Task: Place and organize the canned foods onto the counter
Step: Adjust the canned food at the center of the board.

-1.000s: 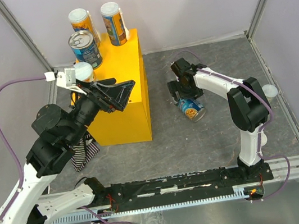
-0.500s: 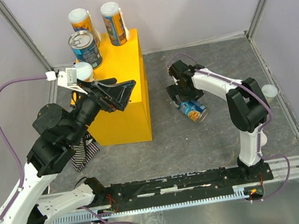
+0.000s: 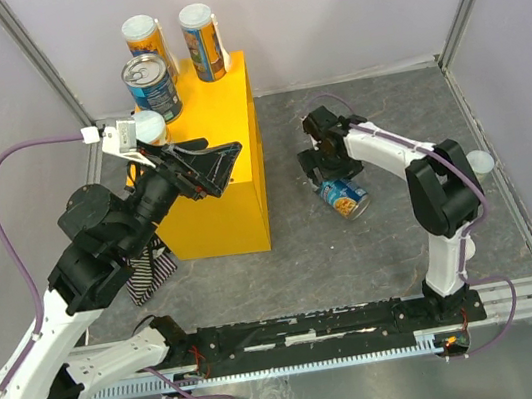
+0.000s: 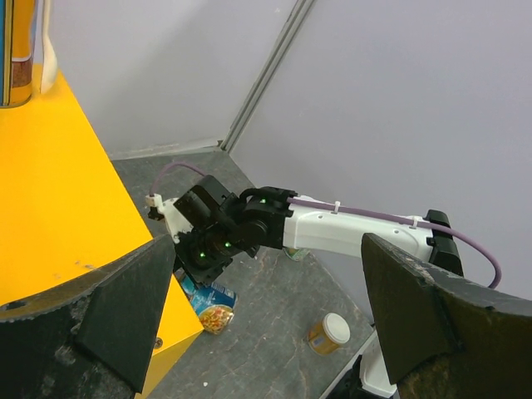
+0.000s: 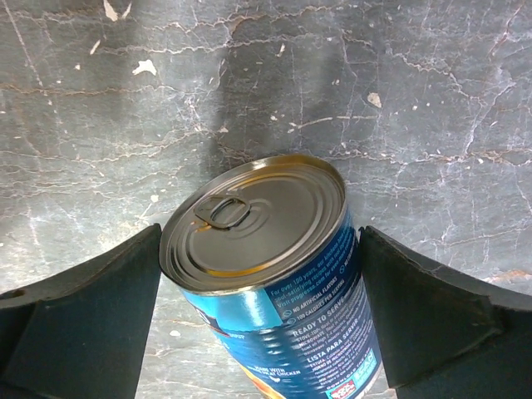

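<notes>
Three cans stand upright at the far end of the yellow box (image 3: 224, 95), which sits toward the far left corner of the table (image 3: 356, 256): an orange can (image 3: 143, 39), a yellow-and-blue can (image 3: 202, 39) and a blue pull-tab can (image 3: 149, 86). The left claw (image 3: 227, 170) hangs wide open over the box's near part, holding nothing. The right claw (image 5: 259, 231) is spread wide around a fallen blue can (image 3: 344, 197) lying mid-table, not closed on it. A white-lidded can (image 3: 480, 163) stands by the right edge.
</notes>
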Robot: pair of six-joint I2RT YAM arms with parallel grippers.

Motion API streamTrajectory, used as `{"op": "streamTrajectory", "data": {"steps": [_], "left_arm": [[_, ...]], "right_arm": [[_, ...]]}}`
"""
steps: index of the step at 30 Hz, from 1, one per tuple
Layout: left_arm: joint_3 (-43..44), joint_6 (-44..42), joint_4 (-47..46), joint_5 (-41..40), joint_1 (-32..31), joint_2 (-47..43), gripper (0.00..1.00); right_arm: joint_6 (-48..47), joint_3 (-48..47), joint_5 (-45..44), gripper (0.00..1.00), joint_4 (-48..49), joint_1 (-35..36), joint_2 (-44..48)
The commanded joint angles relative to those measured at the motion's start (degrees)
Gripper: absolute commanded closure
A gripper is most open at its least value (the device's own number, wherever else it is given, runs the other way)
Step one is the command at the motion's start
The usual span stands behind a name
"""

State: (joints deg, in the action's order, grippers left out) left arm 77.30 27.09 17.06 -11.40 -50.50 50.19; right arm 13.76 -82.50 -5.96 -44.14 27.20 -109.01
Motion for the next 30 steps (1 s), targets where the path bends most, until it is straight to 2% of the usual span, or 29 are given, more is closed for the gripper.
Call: {"op": "streamTrajectory", "data": {"steps": [1,7,14,20,22,27,30], "left_arm": [[0.4,1.8,-2.6,0.4,0.1,-0.9,0.02],[0.3,1.6,-2.4,0.0,0.1,-1.4,0.02],[0.1,1.6,-2.6,0.2,0.1,-1.2,0.02],[0.2,1.7,-2.8,0.8,0.1,-0.7,0.02],[0.2,1.8,-2.8,0.9,0.1,-0.6,0.02],[0.2,2.2,-2.8,1.0,0.1,-0.5,0.02],[0.1,2.3,-2.8,1.2,0.1,-0.4,0.02]], "right_arm": [[4.1,-3.9,2.9,0.53,4.1,0.1,7.2],[6.7,-3.1,2.3,0.54,9.1,0.1,12.3],[8.4,6.0,1.2,0.55,20.6,0.1,20.0],[8.4,10.8,1.8,0.52,23.3,0.2,21.2],[8.3,12.3,1.2,0.46,24.4,0.4,22.0],[5.4,13.8,-1.5,0.23,24.9,2.4,24.4],[4.5,15.0,-4.1,0.13,24.8,3.6,25.6]]}}
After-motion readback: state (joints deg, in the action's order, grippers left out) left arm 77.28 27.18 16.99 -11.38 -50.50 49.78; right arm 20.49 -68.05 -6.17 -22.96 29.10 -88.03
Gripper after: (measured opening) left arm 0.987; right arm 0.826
